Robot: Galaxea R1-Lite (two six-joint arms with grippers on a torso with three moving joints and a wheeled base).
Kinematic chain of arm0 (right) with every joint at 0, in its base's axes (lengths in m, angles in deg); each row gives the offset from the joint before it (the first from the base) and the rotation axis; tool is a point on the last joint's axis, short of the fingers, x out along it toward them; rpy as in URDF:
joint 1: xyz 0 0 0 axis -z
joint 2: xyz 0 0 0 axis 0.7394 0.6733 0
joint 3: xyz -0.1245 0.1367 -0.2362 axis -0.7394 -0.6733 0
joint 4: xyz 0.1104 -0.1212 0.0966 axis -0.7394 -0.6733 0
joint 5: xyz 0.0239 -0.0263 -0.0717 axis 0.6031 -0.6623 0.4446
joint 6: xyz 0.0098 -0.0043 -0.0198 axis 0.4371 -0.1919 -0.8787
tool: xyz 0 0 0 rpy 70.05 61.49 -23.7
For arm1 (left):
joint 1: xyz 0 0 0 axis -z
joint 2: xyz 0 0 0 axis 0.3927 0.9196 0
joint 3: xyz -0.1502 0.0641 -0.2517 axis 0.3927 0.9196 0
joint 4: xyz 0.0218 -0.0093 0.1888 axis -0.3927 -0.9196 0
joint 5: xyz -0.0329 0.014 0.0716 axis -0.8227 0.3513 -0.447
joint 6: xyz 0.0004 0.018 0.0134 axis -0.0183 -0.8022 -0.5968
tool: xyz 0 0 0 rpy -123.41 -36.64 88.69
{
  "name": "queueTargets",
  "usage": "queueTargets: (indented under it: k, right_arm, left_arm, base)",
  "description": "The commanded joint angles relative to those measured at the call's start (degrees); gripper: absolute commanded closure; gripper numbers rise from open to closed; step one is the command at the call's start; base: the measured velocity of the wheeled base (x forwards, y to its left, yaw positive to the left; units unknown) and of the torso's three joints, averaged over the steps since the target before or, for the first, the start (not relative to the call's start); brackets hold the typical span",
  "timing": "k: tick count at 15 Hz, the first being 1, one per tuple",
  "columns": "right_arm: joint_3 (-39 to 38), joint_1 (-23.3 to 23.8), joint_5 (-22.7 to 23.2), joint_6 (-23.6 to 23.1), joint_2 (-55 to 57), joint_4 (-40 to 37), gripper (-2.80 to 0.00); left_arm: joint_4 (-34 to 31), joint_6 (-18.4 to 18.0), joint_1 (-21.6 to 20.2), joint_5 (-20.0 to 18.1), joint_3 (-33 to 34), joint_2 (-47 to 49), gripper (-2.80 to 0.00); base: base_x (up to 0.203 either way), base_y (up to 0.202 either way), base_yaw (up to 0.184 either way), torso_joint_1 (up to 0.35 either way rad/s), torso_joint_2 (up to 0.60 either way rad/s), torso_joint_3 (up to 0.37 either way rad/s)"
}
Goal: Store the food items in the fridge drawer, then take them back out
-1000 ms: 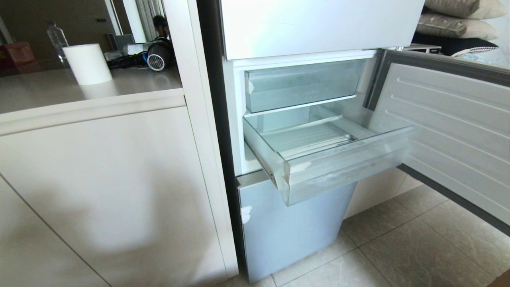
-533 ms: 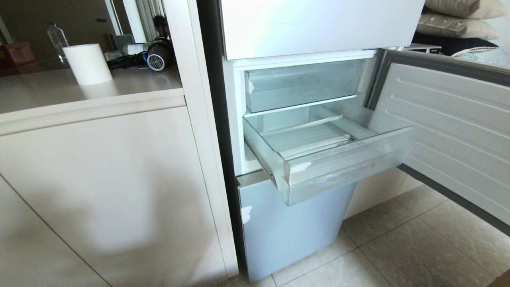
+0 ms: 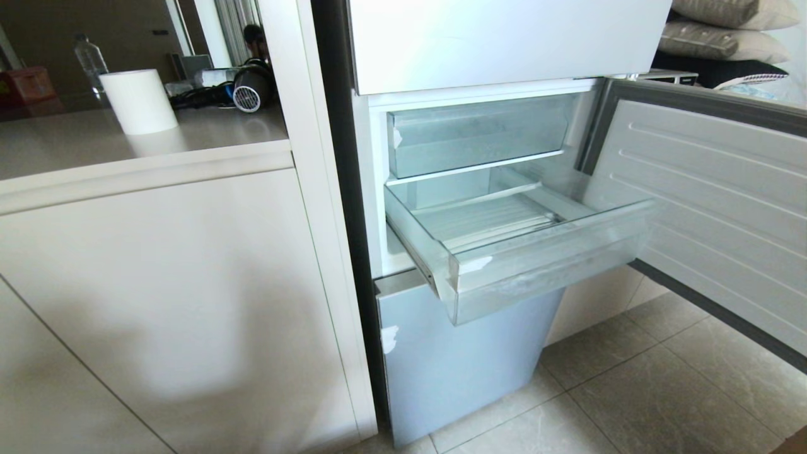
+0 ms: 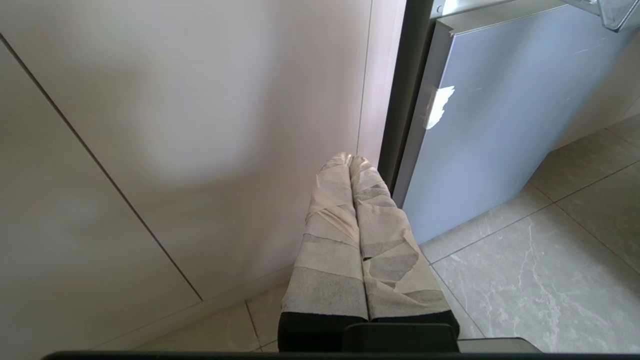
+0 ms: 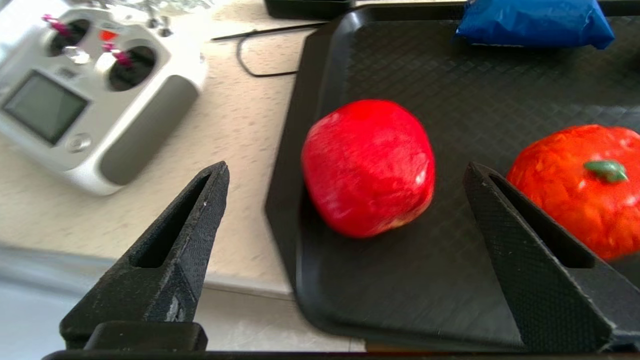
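Note:
In the head view the fridge drawer [image 3: 542, 265] is pulled out, with nothing in it; neither arm shows there. In the right wrist view a glossy red apple [image 5: 368, 166] lies on a black tray [image 5: 400, 310], a little beyond my right gripper [image 5: 346, 172], whose black fingers stand wide open and apart from it. An orange-red fruit with a green stem [image 5: 582, 185] lies beside the apple. My left gripper [image 4: 350, 159], its fingers wrapped in pale tape, is shut on nothing and hangs low by the cabinet front.
A white remote controller [image 5: 85, 90] lies near the tray, and a blue packet [image 5: 532, 22] lies on the tray at its far side. The open fridge door [image 3: 725, 208] stands right of the drawer, a shorter clear bin [image 3: 479, 135] above it, and a blue-grey lower panel [image 3: 454, 359] below.

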Motion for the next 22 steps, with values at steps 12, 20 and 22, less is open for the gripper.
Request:
queueTargets:
  k: [12, 20, 22]
  right_arm:
    - [8.4, -2.0, 0.6, -1.2, 12.3, 2.5, -2.80]
    - [8.3, -4.0, 0.3, -1.2, 14.9, 3.3, -2.80]
    - [8.4, -4.0, 0.3, -1.2, 15.6, 4.2, -2.80]
  left_arm:
    - [0.0, 0.0, 0.0, 0.0, 0.0, 0.0, 0.00]
    - [0.0, 0.0, 0.0, 0.0, 0.0, 0.1, 0.00]
    - [0.0, 0.0, 0.0, 0.0, 0.0, 0.0, 0.00]
  base:
    - [0.000, 0.000, 0.000, 0.000, 0.00, 0.000]
    - [0.000, 0.000, 0.000, 0.000, 0.00, 0.000]
    - [0.000, 0.000, 0.000, 0.000, 0.00, 0.000]
